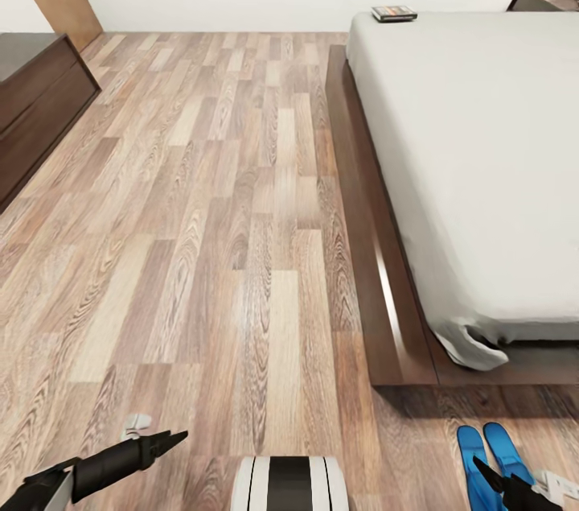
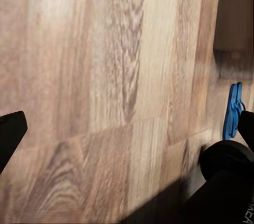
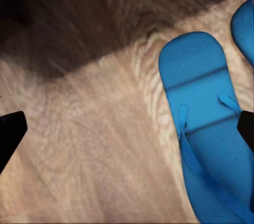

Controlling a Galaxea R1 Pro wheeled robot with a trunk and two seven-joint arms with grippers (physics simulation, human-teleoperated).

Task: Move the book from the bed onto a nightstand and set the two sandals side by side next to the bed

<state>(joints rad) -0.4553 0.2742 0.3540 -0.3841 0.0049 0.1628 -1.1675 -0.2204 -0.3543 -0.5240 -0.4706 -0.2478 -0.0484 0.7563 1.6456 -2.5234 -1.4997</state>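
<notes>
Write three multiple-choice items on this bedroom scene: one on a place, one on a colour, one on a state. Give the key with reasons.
1. Where is the book?
A. on the floor
B. at the bed's far corner
C. on the nightstand

2. What colour are the sandals?
A. blue
B. red
C. white

3. How is the right gripper?
A. shut on a sandal
B. shut, empty
C. open above a sandal

Key: B, it lies on the mattress; A, both are bright blue; C, its fingertips stand apart over the floor and one sandal.

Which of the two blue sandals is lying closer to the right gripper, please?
The sandal nearer the robot's middle: the right gripper hangs right over it, while the other sandal lies just beyond, on the outer side.
</notes>
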